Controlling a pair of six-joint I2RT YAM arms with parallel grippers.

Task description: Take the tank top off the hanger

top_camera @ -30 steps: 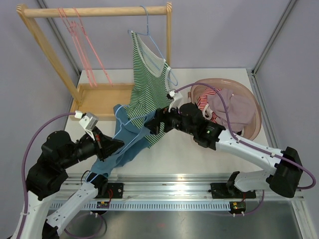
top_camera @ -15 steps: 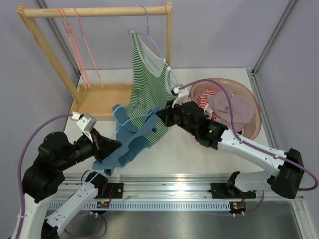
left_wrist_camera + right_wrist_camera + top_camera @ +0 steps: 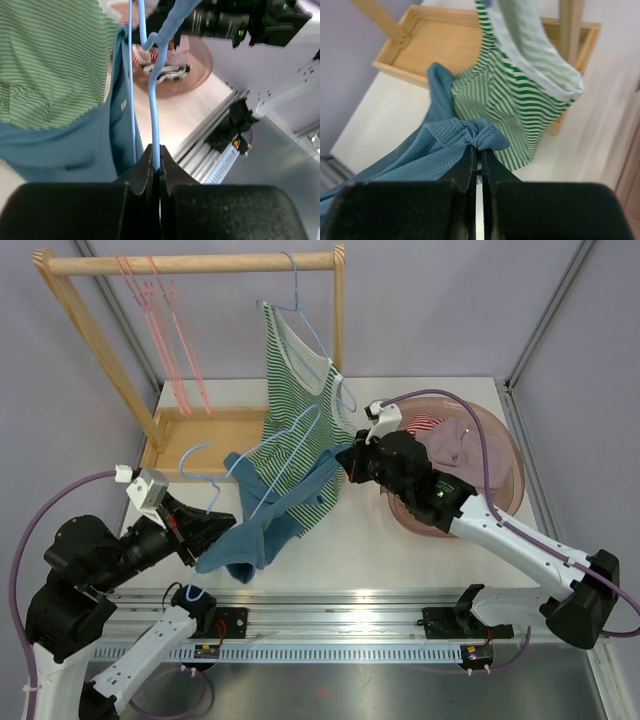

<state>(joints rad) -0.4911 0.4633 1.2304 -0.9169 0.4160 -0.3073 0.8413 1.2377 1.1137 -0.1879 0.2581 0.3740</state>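
A blue tank top (image 3: 262, 530) hangs stretched between my two grippers above the table. It partly drapes over a light blue wire hanger (image 3: 283, 455). My left gripper (image 3: 216, 524) is shut on the hanger's wire (image 3: 154, 100), with the blue top (image 3: 65, 150) hanging to the right of it. Shut on a bunched fold of the blue tank top (image 3: 440, 142), my right gripper (image 3: 344, 462) holds it to the right. In the wrist views the left gripper (image 3: 156, 153) pinches the wire and the right gripper (image 3: 476, 150) pinches ribbed cloth.
A green striped tank top (image 3: 295, 390) hangs on another blue hanger from the wooden rack (image 3: 190, 262), right behind the blue one. Pink hangers (image 3: 160, 320) hang at the rack's left. A pink basin (image 3: 505, 465) with clothes stands at the right. The metal rail (image 3: 340, 625) runs along the front.
My right gripper closed on the blue top and drew it right and back. The left arm lifted the hanger, and the cloth now stretches between them.
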